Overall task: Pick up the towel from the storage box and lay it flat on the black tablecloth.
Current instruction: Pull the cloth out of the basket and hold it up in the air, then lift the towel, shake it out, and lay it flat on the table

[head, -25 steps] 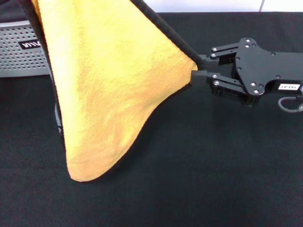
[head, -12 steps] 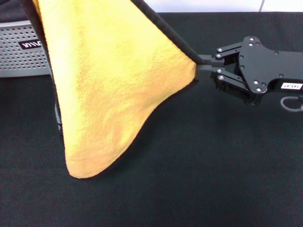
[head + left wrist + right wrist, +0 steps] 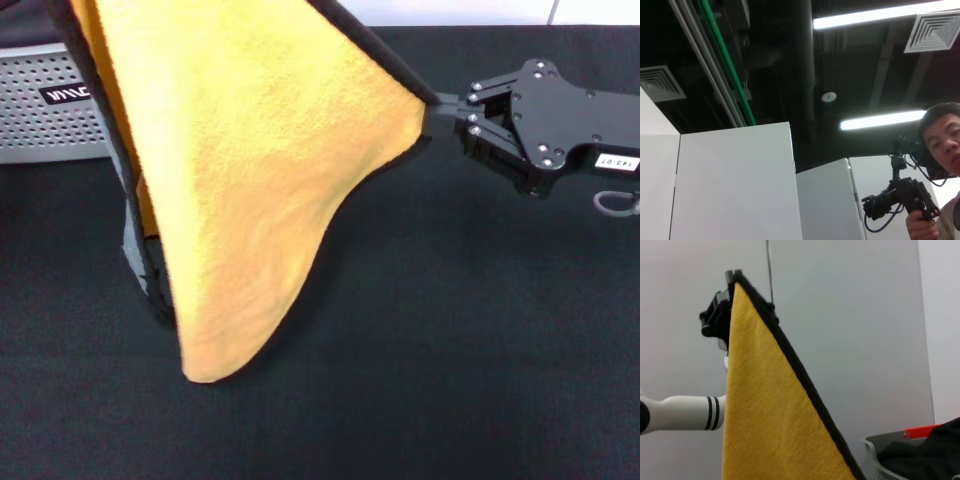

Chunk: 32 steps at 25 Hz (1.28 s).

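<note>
Two corners of the towel [image 3: 250, 180] are held up at once: the right end effector [image 3: 440, 108], at the right of the head view, is pinched closed on one black-bordered corner, and the left end effector [image 3: 720, 315], seen far off in the right wrist view at upper left, is clamped on the other corner, high above the top edge of the head view. Between them the orange-yellow cloth hangs as a slanted sheet, its lowest tip dangling at lower left of centre, close above or perhaps just touching the black tablecloth [image 3: 460, 360]; I cannot tell which. A strip of the grey face shows along the left edge. The storage box [image 3: 50, 110] sits at the upper left, behind the cloth.

To spread it well, I judge the two holds should first be levelled and drawn apart until the top edge is taut. Then both should lower together while drifting away from the box, so the hanging tip lands first and the sheet rolls out without folding under itself. Release should come only once the cloth lies supported.
</note>
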Each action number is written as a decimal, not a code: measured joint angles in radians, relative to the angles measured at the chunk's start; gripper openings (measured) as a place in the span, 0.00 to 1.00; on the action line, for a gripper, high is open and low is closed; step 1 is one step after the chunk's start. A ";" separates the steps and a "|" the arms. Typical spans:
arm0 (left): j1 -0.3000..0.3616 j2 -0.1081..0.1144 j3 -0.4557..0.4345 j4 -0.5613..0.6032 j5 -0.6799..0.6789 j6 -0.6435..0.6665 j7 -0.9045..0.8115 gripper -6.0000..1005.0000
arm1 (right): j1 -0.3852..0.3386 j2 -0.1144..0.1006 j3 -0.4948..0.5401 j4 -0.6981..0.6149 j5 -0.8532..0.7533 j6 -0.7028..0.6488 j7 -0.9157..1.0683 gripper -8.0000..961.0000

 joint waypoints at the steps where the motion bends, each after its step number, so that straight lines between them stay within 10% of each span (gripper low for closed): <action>1: 0.002 -0.002 0.001 -0.006 0.003 0.000 0.000 0.02 | 0.000 0.000 0.003 -0.006 -0.002 -0.002 0.009 0.03; 18: 0.108 -0.034 0.001 -0.084 0.167 -0.001 0.068 0.02 | -0.228 0.006 0.000 -0.514 -0.069 -0.011 0.235 0.01; 32: 0.186 -0.008 0.065 -0.048 0.233 0.004 0.064 0.02 | -0.387 0.008 -0.018 -0.772 -0.047 -0.087 0.341 0.01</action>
